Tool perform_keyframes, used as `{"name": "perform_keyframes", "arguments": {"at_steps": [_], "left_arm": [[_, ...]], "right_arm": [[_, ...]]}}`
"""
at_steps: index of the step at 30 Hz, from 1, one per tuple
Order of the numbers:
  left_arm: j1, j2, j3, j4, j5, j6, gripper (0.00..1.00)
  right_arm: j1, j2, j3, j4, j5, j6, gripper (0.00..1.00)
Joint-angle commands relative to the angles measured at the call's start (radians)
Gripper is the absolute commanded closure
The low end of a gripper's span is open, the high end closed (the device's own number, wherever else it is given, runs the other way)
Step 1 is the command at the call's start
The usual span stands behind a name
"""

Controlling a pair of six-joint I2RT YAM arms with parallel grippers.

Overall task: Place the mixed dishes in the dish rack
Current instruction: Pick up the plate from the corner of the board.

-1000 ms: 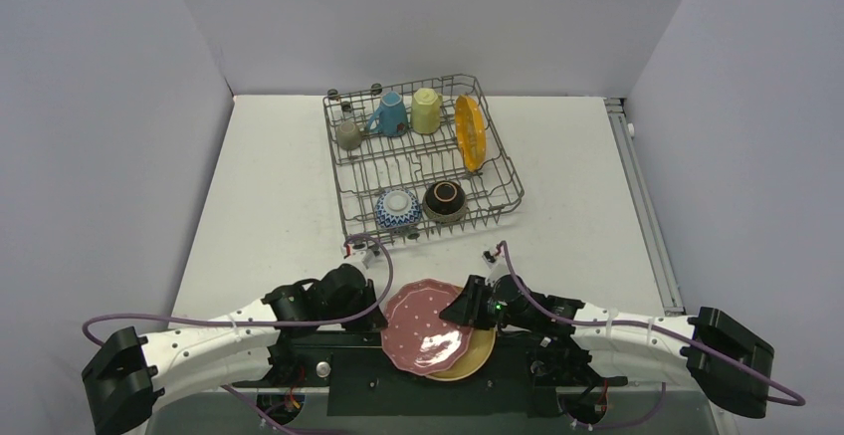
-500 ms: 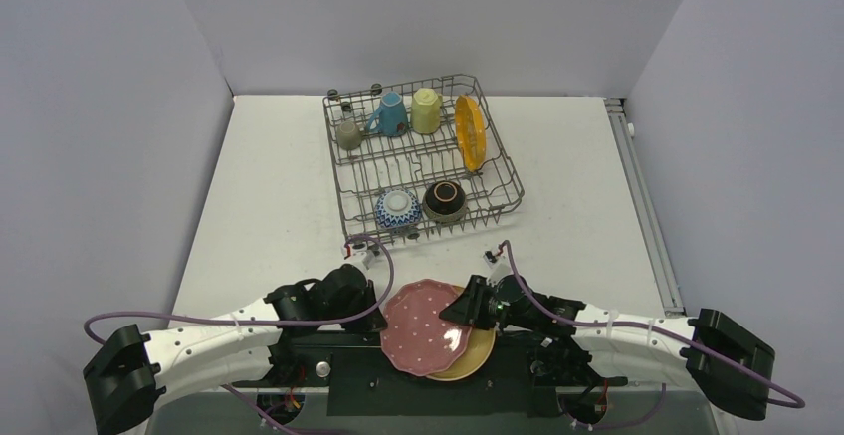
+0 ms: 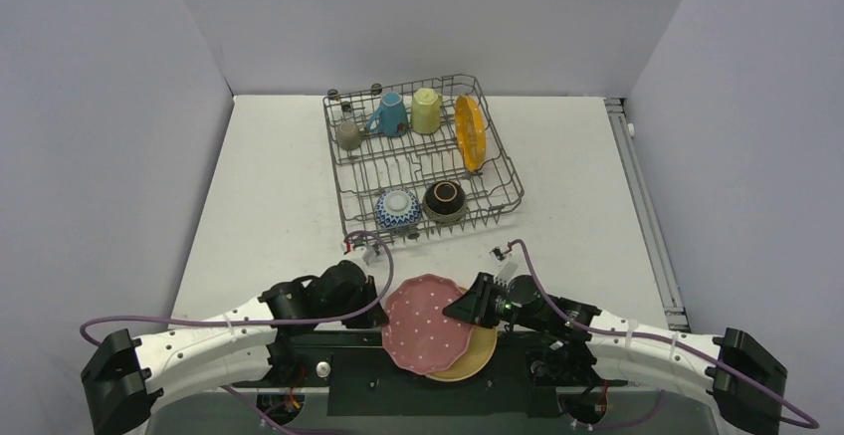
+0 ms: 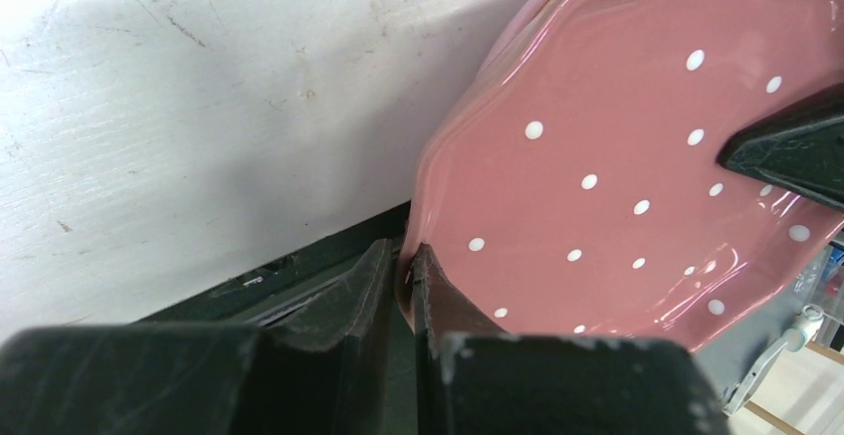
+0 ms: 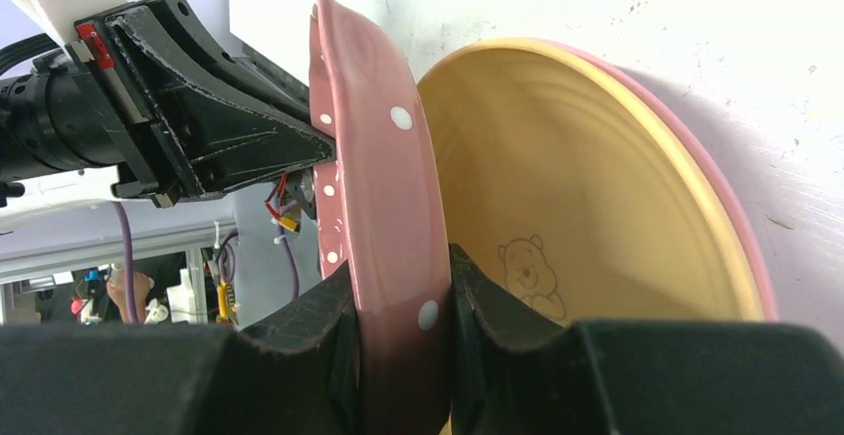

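Observation:
A dark pink dotted plate is held tilted at the table's near edge. My left gripper is shut on its left rim. My right gripper is shut on its right rim. Under it lies a yellow plate, with a light pink plate peeking out beneath. The dish rack stands at mid-table, holding a grey mug, a blue mug, a pale-yellow mug, an upright orange plate, a blue-white bowl and a dark brown bowl.
The black mounting plate of the arm bases runs under the stacked plates. Purple cables loop off both wrists. Grey walls close in the white table on three sides.
My right gripper's jaws have closed onto the dark pink plate's right rim, and the right arm's elbow has swung outward. The left gripper has kept its hold.

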Motion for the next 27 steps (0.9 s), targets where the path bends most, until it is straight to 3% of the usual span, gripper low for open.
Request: {"name": "perform_keyframes", "arguments": {"at_steps": [1,6,11,14,27], "left_arm": [[0.002,-0.028,0.081,-0.019,-0.046,0.007,0.9],[0.006,-0.05,0.114,-0.07,-0.069,0.021,0.8],[0.02,-0.086,0.165,-0.145,-0.102,0.043,0.56],[0.032,-0.1,0.19,-0.174,-0.11,0.066,0.47],[0.109,-0.102,0.37,-0.315,-0.106,0.217,0.2]], "right_arm": [[-0.005,-0.065,0.051,0.078,0.006,0.01,1.0],[-0.007,-0.094,0.075,0.041,0.018,-0.002,1.0],[-0.014,-0.115,0.124,-0.041,0.038,-0.033,1.0],[-0.02,-0.133,0.154,-0.09,0.053,-0.062,1.0],[-0.091,-0.156,0.327,-0.283,0.056,-0.172,1.0]]}}
